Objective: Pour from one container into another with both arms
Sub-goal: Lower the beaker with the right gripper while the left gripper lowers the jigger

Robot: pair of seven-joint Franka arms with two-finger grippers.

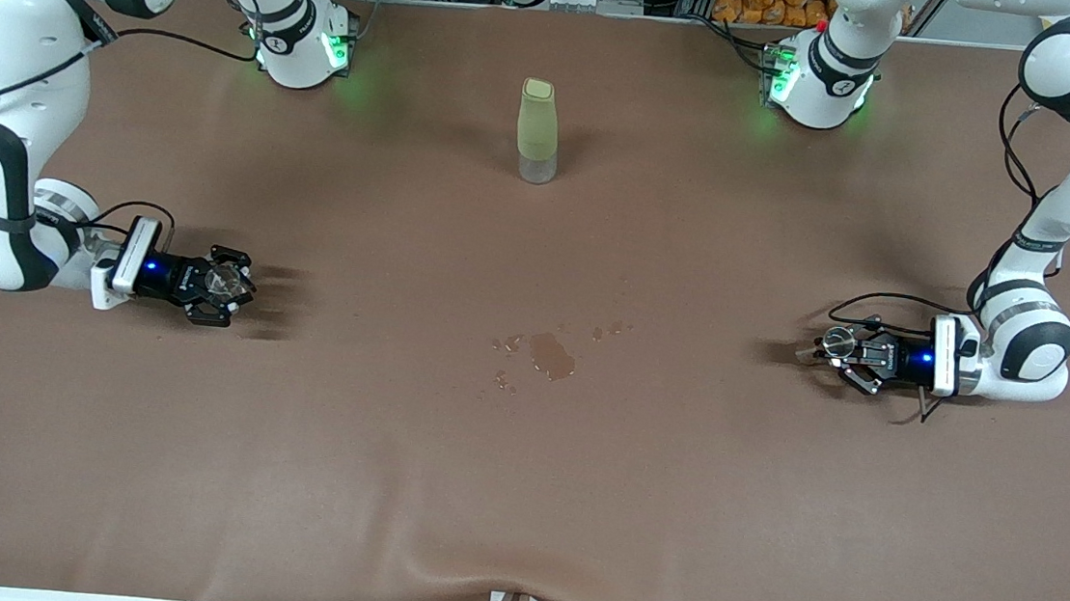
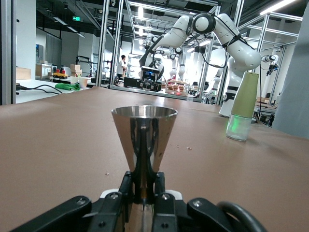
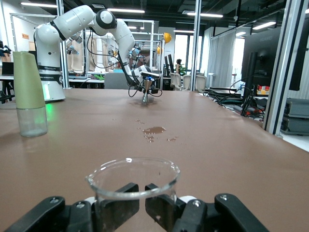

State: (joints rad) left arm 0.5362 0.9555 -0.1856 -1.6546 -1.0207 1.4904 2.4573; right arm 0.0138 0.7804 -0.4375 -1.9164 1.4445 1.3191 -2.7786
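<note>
Both pincers are low over the brown table, one at each end, and each one is squeezed tight on a cup. At the left arm's end, the left gripper (image 1: 839,347) pinches the thin middle of a shiny metal measuring cup (image 2: 144,140) that stands straight up with its wide mouth on top. At the right arm's end, the right gripper (image 1: 228,286) holds a small clear glass beaker (image 3: 133,183), also standing up, with its two dark fingers (image 3: 116,209) pressed on the glass wall. Between the two grippers, near the middle of the table (image 1: 518,493), there is a little wet puddle (image 1: 552,354) with small drops around it. Farther from the front camera than the puddle, closer to the edge where the robot bases stand, a tall pale green bottle (image 1: 538,132) with a clear bottom stands by itself, well apart from both grippers.
</note>
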